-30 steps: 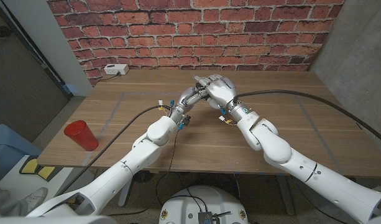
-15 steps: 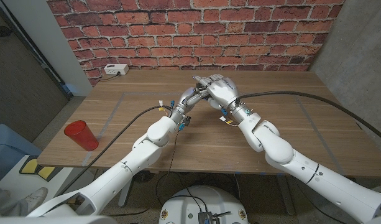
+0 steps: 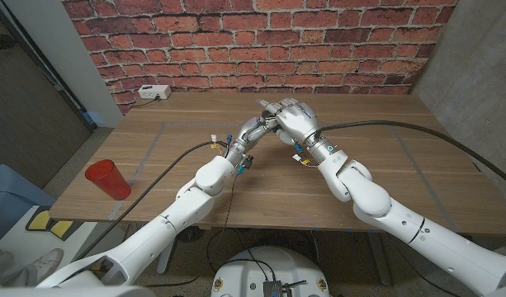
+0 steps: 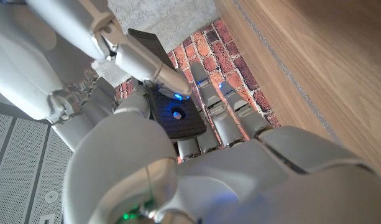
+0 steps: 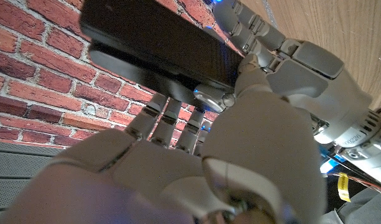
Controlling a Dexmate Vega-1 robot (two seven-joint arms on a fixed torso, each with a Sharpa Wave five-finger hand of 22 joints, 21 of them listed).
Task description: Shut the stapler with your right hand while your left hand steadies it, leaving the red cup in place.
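Both robot hands, left (image 3: 254, 128) and right (image 3: 292, 121), are gripping the black rectangular stapler (image 5: 156, 43); the red plastic cup (image 3: 107, 179) is standing apart on the wooden tabletop (image 3: 385, 165), its inside hidden.

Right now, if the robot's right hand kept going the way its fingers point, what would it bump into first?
Probably the black stapler. The right hand already has its fingers reaching up under it, with the left hand right beside. How much gap is left is hard to tell.
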